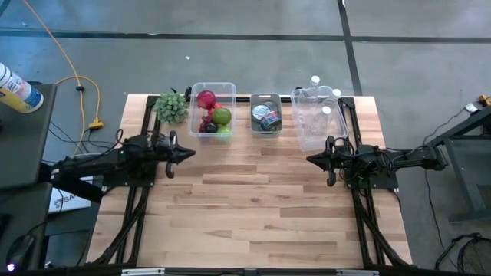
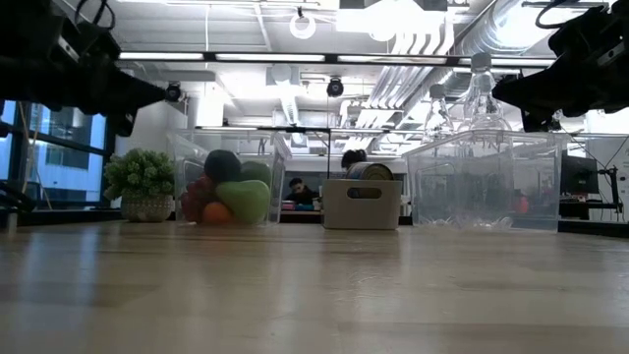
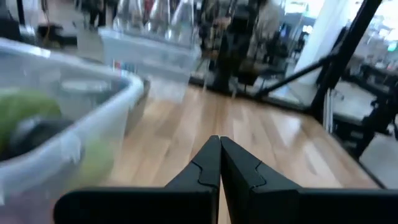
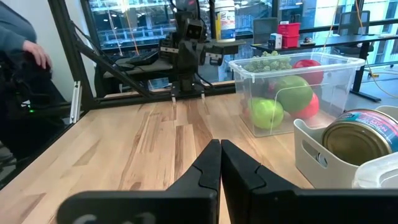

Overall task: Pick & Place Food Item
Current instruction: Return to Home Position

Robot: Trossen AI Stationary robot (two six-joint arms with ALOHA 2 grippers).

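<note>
I see nothing loose on the counter [image 1: 253, 199], so I judge the sorting done, with only the retreat to home left. The fruit [image 1: 222, 116] sits heaped in the left bin [image 1: 192, 115], upper centre of the high view, with the plant [image 1: 172, 107] just beside it on the left. A can [image 1: 268, 119] rests in the grey tub [image 1: 265, 96] in the middle, and the right bin [image 1: 295, 126] holds clear bottles [image 1: 326, 111].

The left pincer [image 1: 189, 153] is clenched on nothing, fingers pressed tip to tip in its wrist view. In the high view it hangs just below the left bin, near its front wall. The right pincer [image 1: 311, 159] is likewise clenched and empty, at mid right, just below the right bin. In the low view both arms sit in the top corners, well above the counter.

To home cleanly I would leave both pincers clenched, hold that height, and draw each arm straight back toward its own side edge, away from the bins. The left one needs most care, since any swing toward the top of the frame could clip the bin wall. I would go slowly.
</note>
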